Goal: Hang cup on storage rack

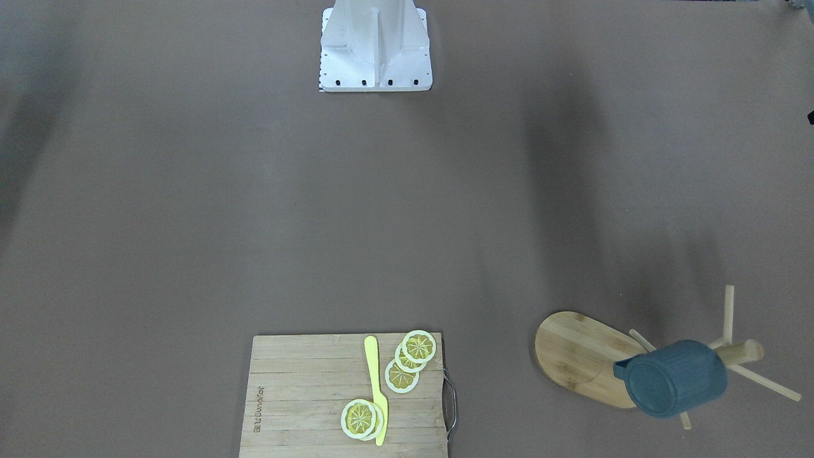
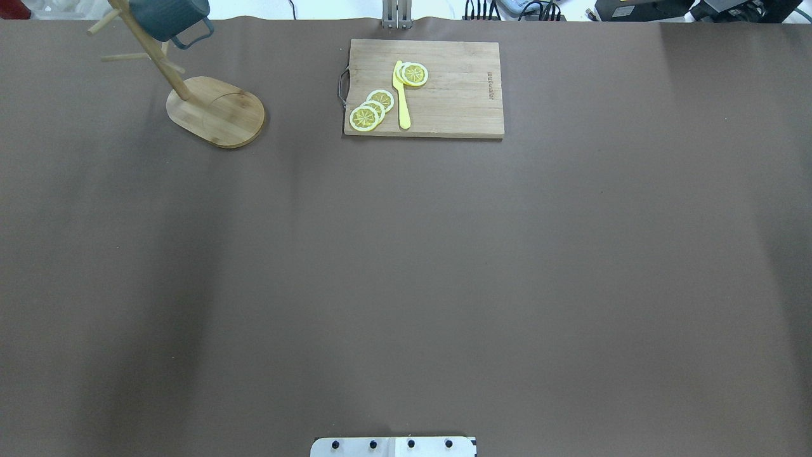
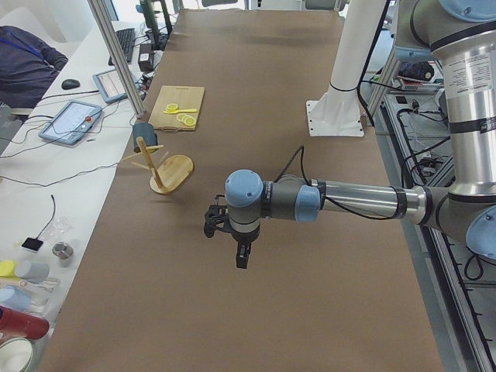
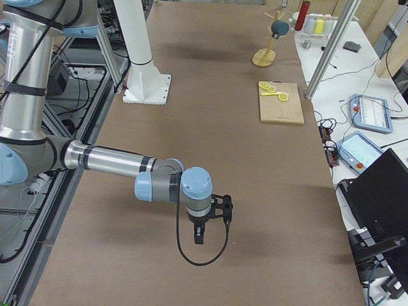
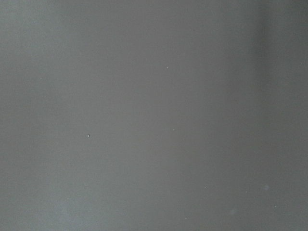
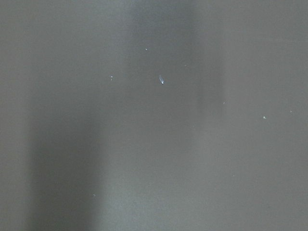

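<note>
The slate-blue cup point(image 1: 674, 378) hangs on a peg of the bamboo storage rack point(image 1: 582, 356) at the table's far left corner, with no gripper near it. Both also show in the overhead view, the cup point(image 2: 168, 16) above the rack point(image 2: 216, 111). My left gripper point(image 3: 242, 260) shows only in the exterior left view, pointing down above bare table, well away from the rack point(image 3: 172, 172). My right gripper point(image 4: 199, 237) shows only in the exterior right view, far from the cup point(image 4: 278, 27). I cannot tell whether either is open or shut. Both wrist views show only table surface.
A slatted cutting board point(image 2: 457, 95) with lemon slices point(image 2: 371, 108) and a yellow knife point(image 2: 401, 95) lies at the far middle of the table. The robot's white base point(image 1: 375, 48) stands at the near edge. Bottles and cups point(image 4: 312, 24) stand past the rack.
</note>
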